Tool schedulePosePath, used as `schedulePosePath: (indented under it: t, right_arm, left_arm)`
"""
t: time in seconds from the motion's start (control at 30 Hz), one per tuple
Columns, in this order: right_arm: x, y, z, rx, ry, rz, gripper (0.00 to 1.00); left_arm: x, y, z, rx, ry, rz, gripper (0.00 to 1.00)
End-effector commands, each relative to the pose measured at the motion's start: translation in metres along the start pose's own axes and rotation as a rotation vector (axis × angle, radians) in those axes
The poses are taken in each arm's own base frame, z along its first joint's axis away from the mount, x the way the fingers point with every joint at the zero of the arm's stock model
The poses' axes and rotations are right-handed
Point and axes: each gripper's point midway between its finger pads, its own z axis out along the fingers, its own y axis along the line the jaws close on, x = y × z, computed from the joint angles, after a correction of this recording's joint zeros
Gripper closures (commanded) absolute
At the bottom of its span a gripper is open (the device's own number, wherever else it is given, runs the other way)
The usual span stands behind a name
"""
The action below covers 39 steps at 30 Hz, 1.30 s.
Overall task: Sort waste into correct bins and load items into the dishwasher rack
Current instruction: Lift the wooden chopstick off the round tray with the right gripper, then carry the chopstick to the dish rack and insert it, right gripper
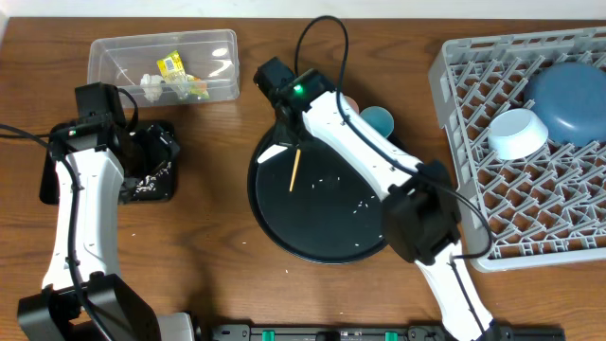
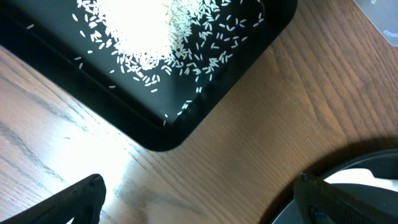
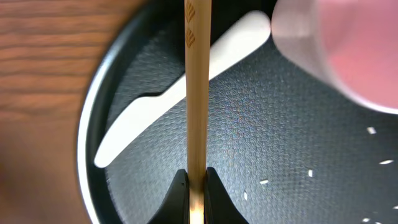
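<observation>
My right gripper (image 3: pixel 196 182) is shut on a wooden chopstick (image 3: pixel 196 93), held over the large round black tray (image 1: pixel 284 227); the chopstick also shows from above (image 1: pixel 294 170). My left gripper (image 2: pixel 202 196) is open and empty above bare wood, beside a corner of the shallow black tray (image 2: pixel 186 121). That tray holds a pile of white rice (image 2: pixel 143 31). The clear tub (image 1: pixel 104 62) holds the yellow-green wrapper (image 1: pixel 173 66) and the white tissue (image 1: pixel 151 85). The grey rack (image 1: pixel 464 104) holds the dark-blue bowl (image 1: pixel 573 99) and the white bowl (image 1: pixel 519 133). The brown lump is out of view.
A white utensil (image 3: pixel 155 109) and scattered rice grains (image 1: pixel 360 202) lie on the round tray. The light-blue cup (image 1: pixel 378 120) stands behind my right arm, with the pink cup (image 3: pixel 348 50) beside it, mostly hidden from above. The round tray's rim (image 2: pixel 348 168) is near my left gripper.
</observation>
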Motion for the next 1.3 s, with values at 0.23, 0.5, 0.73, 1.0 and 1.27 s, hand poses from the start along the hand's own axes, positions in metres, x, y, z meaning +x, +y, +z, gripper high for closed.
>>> schedulePosePath:
  t: [0.23, 0.5, 0.73, 1.0, 1.27]
  right_arm:
    - [-0.028, -0.018, -0.082, -0.038, -0.150, -0.340, 0.99]
    - [-0.072, -0.091, -0.130, 0.018, -0.224, -0.356, 0.99]
    - [-0.094, -0.170, -0.143, 0.096, -0.186, -0.343, 0.99]
    - [-0.101, -0.236, -0.140, 0.068, -0.093, -0.300, 0.99]
    - [-0.097, -0.284, -0.126, 0.032, -0.015, -0.287, 0.99]
  left_arm:
    - [-0.003, 0.002, -0.001, -0.011, -0.013, -0.007, 0.02]
    - [-0.003, 0.002, -0.001, -0.011, -0.013, -0.007, 0.02]
    - [-0.003, 0.002, -0.001, -0.011, -0.013, -0.007, 0.02]
    - [-0.003, 0.002, -0.001, -0.011, -0.013, -0.007, 0.02]
    - [-0.003, 0.002, -0.001, -0.011, -0.013, -0.007, 0.02]
